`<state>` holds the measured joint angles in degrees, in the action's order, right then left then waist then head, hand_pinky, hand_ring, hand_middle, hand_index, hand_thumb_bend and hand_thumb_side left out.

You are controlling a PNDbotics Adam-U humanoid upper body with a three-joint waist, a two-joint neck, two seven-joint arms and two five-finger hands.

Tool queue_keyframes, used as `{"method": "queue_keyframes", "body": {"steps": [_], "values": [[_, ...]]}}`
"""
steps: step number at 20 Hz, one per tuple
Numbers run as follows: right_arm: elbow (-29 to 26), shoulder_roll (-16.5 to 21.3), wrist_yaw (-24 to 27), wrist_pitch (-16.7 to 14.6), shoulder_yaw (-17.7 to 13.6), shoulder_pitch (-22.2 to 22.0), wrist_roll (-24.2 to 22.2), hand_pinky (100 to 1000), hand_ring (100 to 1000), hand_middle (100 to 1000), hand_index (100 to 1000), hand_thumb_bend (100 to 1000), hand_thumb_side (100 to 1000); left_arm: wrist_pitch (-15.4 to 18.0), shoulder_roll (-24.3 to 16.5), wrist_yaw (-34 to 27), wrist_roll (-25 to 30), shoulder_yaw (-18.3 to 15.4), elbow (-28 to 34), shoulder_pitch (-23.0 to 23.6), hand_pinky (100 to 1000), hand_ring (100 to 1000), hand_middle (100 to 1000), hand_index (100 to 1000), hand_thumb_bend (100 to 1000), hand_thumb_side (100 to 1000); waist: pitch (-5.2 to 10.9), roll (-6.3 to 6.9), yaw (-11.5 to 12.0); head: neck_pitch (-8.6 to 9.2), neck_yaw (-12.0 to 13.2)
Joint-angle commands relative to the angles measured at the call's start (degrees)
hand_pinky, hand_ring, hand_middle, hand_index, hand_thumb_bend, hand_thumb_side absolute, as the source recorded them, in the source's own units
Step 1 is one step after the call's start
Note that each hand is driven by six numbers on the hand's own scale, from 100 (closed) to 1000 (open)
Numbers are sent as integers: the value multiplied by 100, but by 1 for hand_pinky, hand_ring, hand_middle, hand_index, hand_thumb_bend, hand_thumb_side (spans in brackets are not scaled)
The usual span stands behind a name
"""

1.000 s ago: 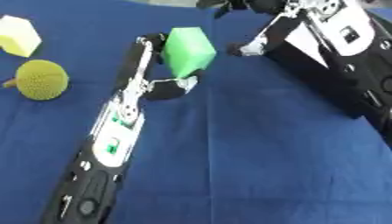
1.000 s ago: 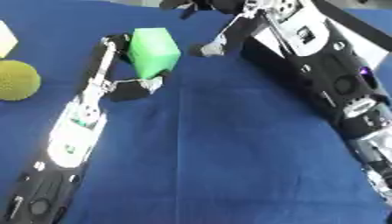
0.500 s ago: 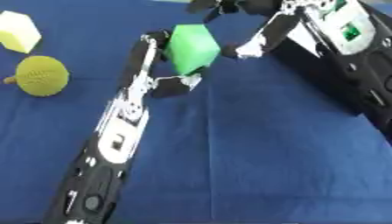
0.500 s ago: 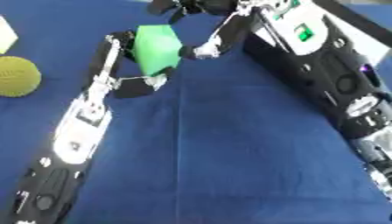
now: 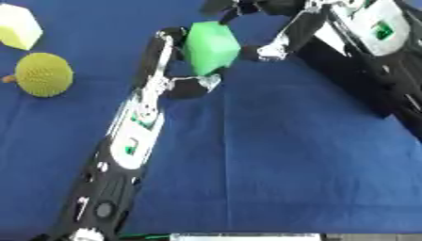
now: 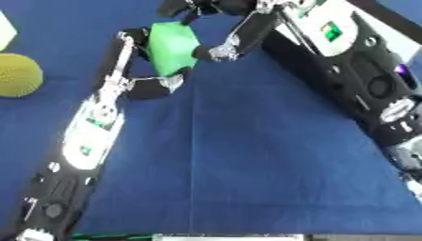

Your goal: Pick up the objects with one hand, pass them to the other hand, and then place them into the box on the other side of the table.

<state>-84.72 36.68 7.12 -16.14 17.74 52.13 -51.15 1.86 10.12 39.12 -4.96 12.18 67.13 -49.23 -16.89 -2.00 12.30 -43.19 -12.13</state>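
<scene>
A bright green block (image 5: 212,47) is held up over the blue cloth, pinched by my left hand (image 5: 161,61). Its fingers (image 5: 167,38) lie on the block's left face and its thumb (image 5: 194,86) sits under the lower corner. My right hand (image 6: 247,24) reaches in from the upper right. Its dark fingers (image 5: 227,6) spread just over the block's top, and its thumb tip (image 5: 262,51) is at the block's right face. I cannot tell whether that thumb touches the block.
A yellow-green spiky ball (image 5: 43,74) lies on the blue tablecloth (image 5: 272,155) at the left, with a pale yellow block (image 5: 18,32) beyond it. My right arm (image 5: 371,56) crosses the upper right corner.
My right hand has come in from the upper right and now brackets the green block's top and right side. My left hand has kept its hold on the block.
</scene>
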Motion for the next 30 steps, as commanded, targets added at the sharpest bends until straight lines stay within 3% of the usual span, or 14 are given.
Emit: {"method": "queue_keyframes", "body": {"steps": [1, 8, 18, 30], "values": [[-154, 117, 38, -26, 39, 52, -82, 914, 1000, 976, 944, 240, 299, 34, 81, 74, -51, 0, 128, -92, 583, 602, 477, 498, 100, 180, 211, -69, -16, 8, 17], [-74, 120, -82, -45, 15, 20, -82, 910, 1000, 973, 947, 271, 295, 81, 104, 76, -50, 40, 195, -82, 583, 602, 476, 497, 100, 177, 207, -80, -3, 84, 0], [-43, 125, -87, -255, -378, 18, -82, 916, 1000, 977, 947, 339, 218, 70, 98, 85, 38, 81, 222, -64, 582, 602, 476, 497, 100, 173, 179, -79, -6, 119, -15], [50, 109, -144, -272, -464, 10, -82, 918, 1000, 976, 947, 326, 239, 86, 110, 104, 77, 111, 216, -56, 577, 600, 470, 491, 100, 163, 142, -77, -12, 121, -60]]}}
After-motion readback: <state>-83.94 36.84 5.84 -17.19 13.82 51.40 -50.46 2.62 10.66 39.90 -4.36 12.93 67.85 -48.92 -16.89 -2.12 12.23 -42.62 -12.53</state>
